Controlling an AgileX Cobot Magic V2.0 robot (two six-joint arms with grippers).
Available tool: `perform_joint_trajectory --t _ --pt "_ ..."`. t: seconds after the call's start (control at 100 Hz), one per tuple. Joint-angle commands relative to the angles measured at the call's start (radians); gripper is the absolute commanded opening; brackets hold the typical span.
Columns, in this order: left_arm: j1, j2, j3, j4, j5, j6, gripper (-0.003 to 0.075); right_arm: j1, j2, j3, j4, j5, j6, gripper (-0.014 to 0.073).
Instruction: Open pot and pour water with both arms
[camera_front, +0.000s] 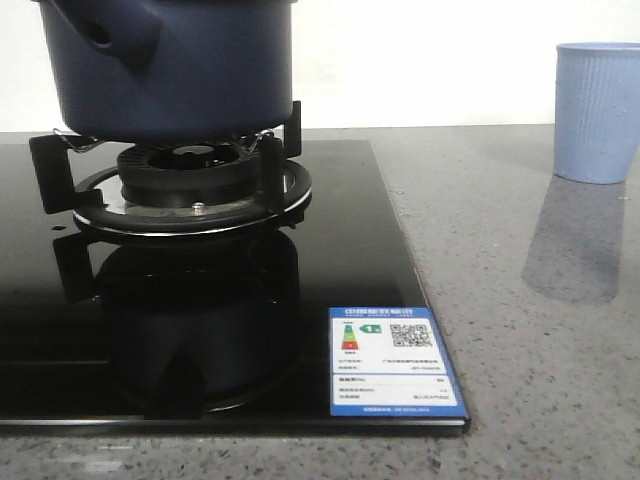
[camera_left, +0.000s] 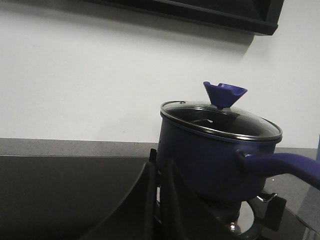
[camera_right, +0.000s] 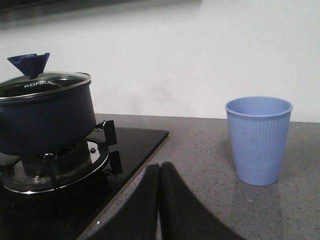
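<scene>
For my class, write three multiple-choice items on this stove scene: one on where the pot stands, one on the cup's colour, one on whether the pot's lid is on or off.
1. Where does the pot stand?
A. on the burner of the black hob
B. on the grey counter beside the cup
C. inside the cup

2. What colour is the ribbed cup?
A. red
B. pale blue
C. black

3. What is the state of the glass lid?
A. lying on the counter
B. held up by a gripper
C. seated on the pot

Answers: 1 A, the pot rests on the burner supports; 2 B, both the front and right wrist views show it pale blue; 3 C, the lid's rim sits on the pot with the knob on top.
</scene>
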Motion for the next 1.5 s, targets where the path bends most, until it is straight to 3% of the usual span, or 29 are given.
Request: perform_joint_trajectory --t 0.0,0.08,0.18,0.26,0.55,1.49 --pt "0.003 0.012 -0.024 0.057 -0.048 -0.002 -0.0019 -0.005 0.007 -0.025 -0.024 0.029 0.001 -0.0056" --pt "0.007 0.012 -0.022 0.269 -0.048 -0.082 -0.0019 -0.005 0.007 -0.025 -0.024 0.029 0.001 -0.0056" --pt "0.041 0.012 0.020 0.650 -0.095 -0.487 -0.0019 -0.005 0.007 -0.025 -0.024 0.029 0.001 -0.0056" --pt "0.070 0.012 0.078 0.760 -0.124 -0.662 -0.0019 -0.005 0.007 -0.025 -0.024 0.029 0.001 -0.0056" --pt "0.085 -0.081 0.258 0.747 -0.139 -0.688 -0.0019 -0.005 0.007 -0.025 -0.024 0.029 0.001 -0.0056" --pt "0.085 -0.077 0.254 0.743 -0.105 -0.699 -0.0019 -0.005 0.008 -0.025 -0.024 0.026 0.001 -0.0056"
